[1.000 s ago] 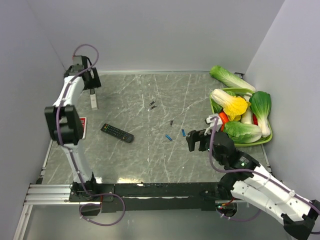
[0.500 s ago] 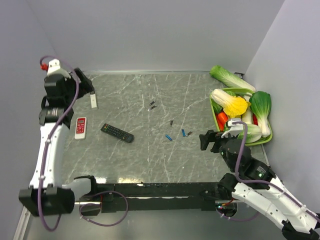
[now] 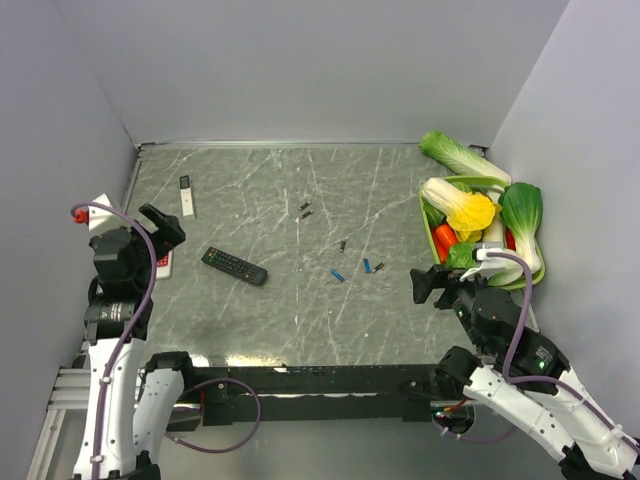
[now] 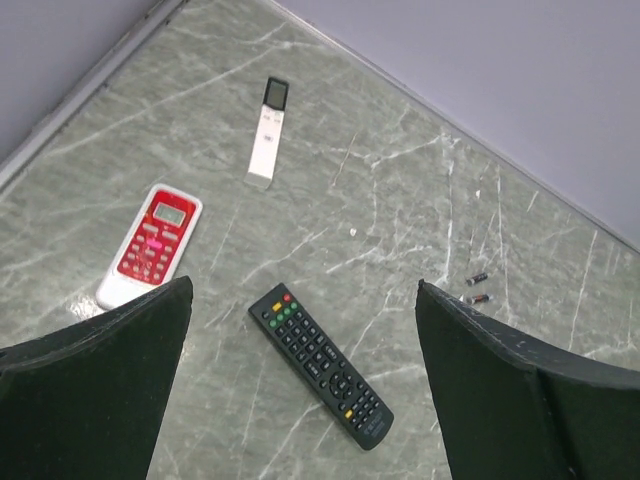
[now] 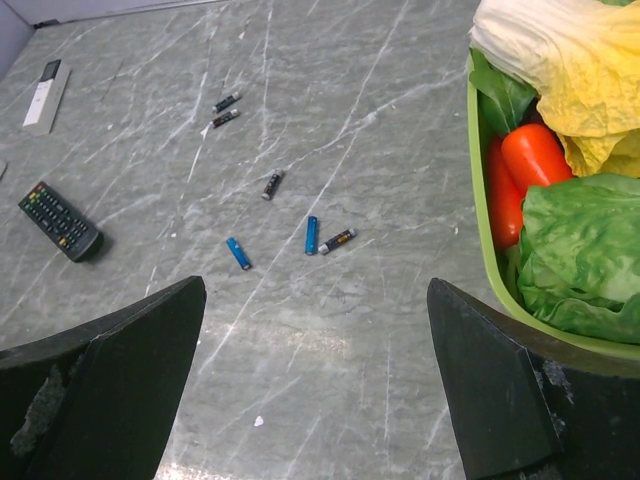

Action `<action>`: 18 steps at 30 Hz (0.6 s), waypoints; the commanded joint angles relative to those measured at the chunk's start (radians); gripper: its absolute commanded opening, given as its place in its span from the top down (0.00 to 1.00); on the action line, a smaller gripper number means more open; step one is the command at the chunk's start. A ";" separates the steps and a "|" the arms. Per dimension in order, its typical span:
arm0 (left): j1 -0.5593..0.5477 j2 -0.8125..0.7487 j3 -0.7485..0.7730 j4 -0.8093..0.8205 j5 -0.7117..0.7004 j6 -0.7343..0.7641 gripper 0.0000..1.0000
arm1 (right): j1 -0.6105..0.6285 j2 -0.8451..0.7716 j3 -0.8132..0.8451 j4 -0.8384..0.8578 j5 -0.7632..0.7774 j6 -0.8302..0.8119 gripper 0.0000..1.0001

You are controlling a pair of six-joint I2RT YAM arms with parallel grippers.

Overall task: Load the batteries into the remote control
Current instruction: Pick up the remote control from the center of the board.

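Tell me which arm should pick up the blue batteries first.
Right. The right gripper hangs open close to the blue batteries, which lie central in its wrist view. The left gripper, also open, is across the table beside the remotes.

Note the table (image 3: 300, 310): a grey marble-patterned surface, smooth with a faint sheen. The black remote (image 4: 320, 365) is matt plastic. Near the black remote, the red remote (image 4: 150, 245) looks like glossy plastic. The batteries (image 5: 312, 235) have shiny sleeves. The tray (image 5: 478, 200) is smooth green plastic.
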 commanded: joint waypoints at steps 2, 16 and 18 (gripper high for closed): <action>0.000 -0.009 -0.076 -0.023 -0.011 -0.063 0.03 | -0.001 -0.038 -0.006 0.001 0.036 -0.002 0.00; 0.000 0.155 -0.115 -0.062 -0.071 -0.100 0.03 | -0.002 -0.069 -0.004 0.018 -0.046 -0.007 0.00; 0.000 0.215 -0.099 -0.062 -0.070 -0.101 0.03 | -0.002 -0.083 -0.015 0.041 -0.090 -0.004 0.00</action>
